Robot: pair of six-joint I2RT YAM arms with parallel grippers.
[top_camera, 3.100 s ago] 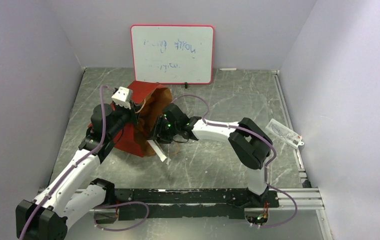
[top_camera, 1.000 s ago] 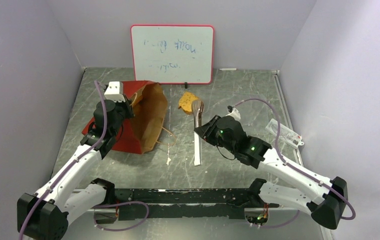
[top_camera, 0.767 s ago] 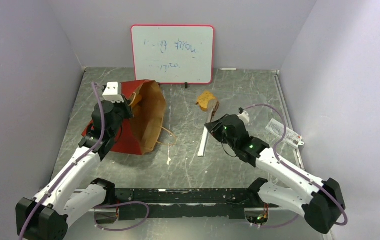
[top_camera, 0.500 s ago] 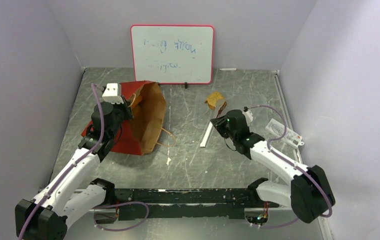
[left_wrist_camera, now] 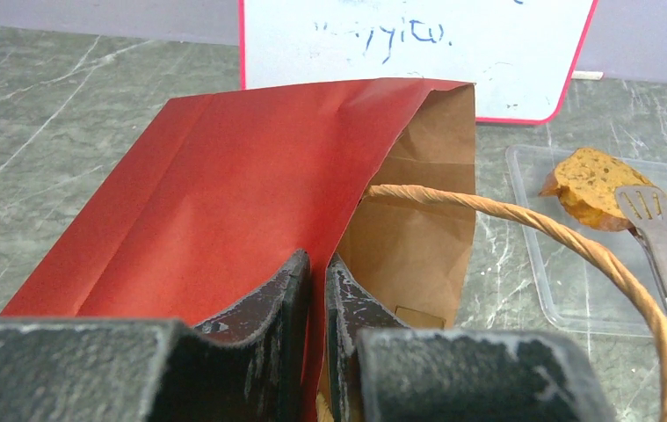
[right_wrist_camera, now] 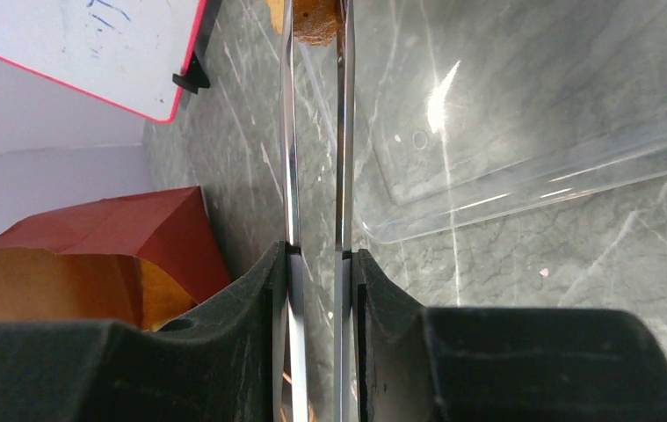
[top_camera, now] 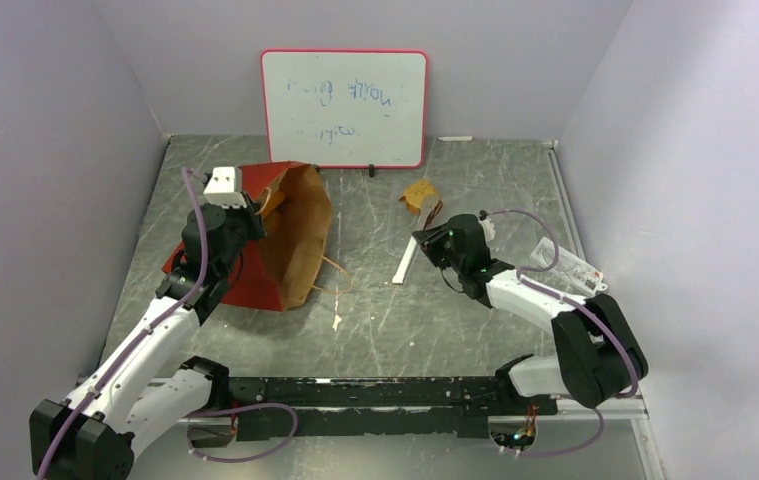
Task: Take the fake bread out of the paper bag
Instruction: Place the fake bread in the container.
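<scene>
We log the left jaws closed narrow on the top edge of the bag (top_camera: 300, 235), which lies on its side at the left of the bench (top_camera: 385, 320), mouth facing right. The right jaws clamp tongs (top_camera: 405, 265). The tong tips pinch one bread piece (top_camera: 417, 192) at the edge of a clear tray (left_wrist_camera: 576, 299), right of the bag.

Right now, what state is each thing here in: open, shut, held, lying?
paper bag: on its side, mouth open.
left gripper: shut on the paper bag's rim.
right gripper: shut on the tongs.
tongs: squeezed onto the bread piece.
bread piece: outside the bag, clamped by tongs.
clear tray: lying flat.
whiteboard: upright, scribbled on.
</scene>
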